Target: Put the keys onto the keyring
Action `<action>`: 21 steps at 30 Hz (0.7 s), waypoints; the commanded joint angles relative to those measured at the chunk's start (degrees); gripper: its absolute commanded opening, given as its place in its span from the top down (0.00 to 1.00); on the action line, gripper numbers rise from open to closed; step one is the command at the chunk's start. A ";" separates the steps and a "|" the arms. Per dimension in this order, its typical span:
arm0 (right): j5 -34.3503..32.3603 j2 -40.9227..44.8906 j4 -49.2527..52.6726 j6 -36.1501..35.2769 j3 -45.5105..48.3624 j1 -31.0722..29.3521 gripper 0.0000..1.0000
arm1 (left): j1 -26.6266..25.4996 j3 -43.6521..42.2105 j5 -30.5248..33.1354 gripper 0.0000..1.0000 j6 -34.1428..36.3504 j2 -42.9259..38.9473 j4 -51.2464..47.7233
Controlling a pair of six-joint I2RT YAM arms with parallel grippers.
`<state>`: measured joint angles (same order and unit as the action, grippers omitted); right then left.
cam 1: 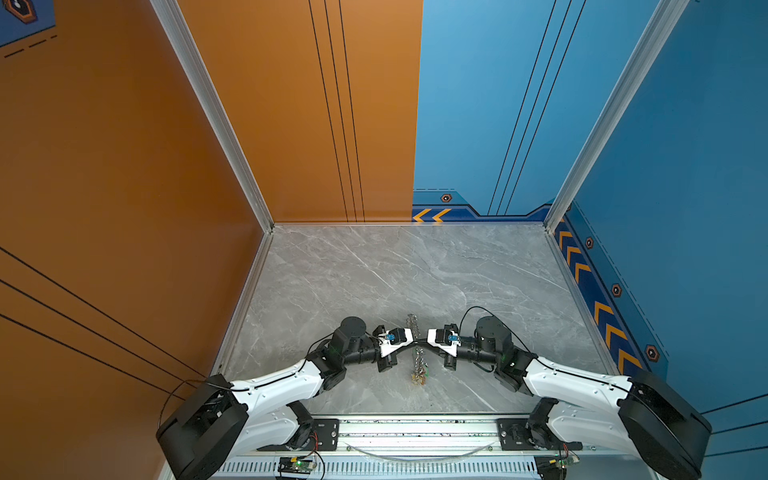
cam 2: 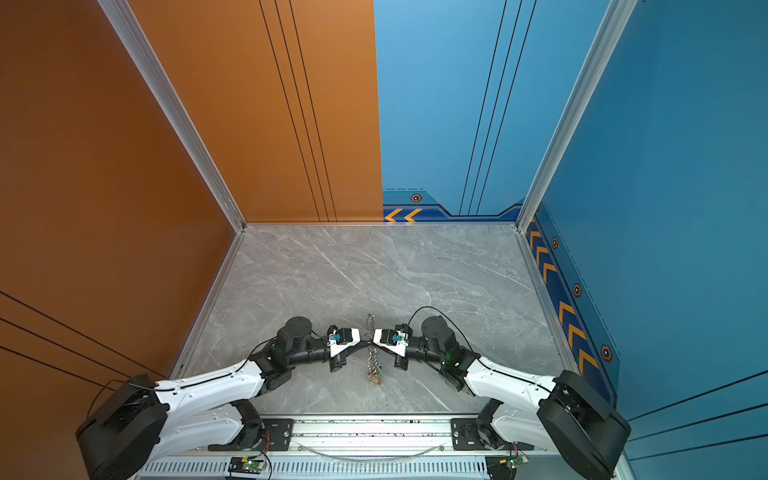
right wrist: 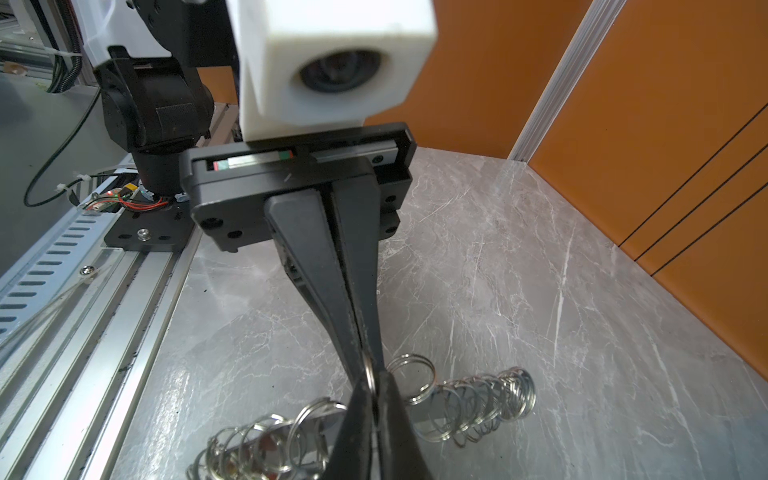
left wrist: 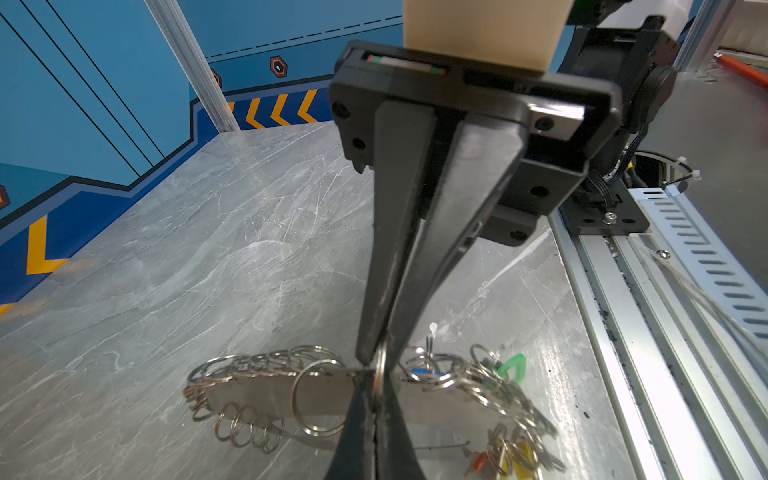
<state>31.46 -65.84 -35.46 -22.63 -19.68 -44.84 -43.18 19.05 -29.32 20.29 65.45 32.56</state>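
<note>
At mid-table, with left gripper (left wrist: 376,378) and right gripper (right wrist: 374,380) both pinched nearly shut on one ring (left wrist: 380,365) of the keyring (left wrist: 266,392) held above the table (left wrist: 249,249), keys (left wrist: 513,365) bunched at its near end, we risk opposing pulls dragging the keyring or the ring slipping free.

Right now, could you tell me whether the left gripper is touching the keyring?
Touching: the right wrist view shows the left gripper pinching one silver ring of the keyring.
</note>
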 commanded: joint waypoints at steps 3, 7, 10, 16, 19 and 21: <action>-3.14 7.21 12.11 -4.58 -1.57 0.44 0.72 | 0.06 0.36 0.79 1.00 0.95 1.32 1.46; -4.01 9.59 26.29 -8.83 -6.04 0.40 0.72 | -0.48 0.66 2.02 1.00 1.76 1.78 0.88; -5.92 8.77 28.49 -9.74 -7.33 -0.46 0.74 | -1.47 1.08 3.66 1.00 2.94 2.26 -0.10; -6.26 6.75 29.32 -10.59 -8.84 -1.41 0.78 | -2.51 1.71 4.65 1.00 3.87 3.44 -0.91; -5.71 5.76 28.70 -10.25 -9.11 -1.64 0.78 | -2.49 1.71 4.44 1.00 3.79 3.60 -0.91; -4.96 4.89 28.93 -10.33 -9.64 -1.65 0.80 | -2.52 1.78 4.10 1.00 3.70 3.85 -0.85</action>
<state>26.50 -60.03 -8.43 -32.23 -27.24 -46.19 -45.36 19.31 -25.87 23.14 68.84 31.48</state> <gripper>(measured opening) 0.207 0.046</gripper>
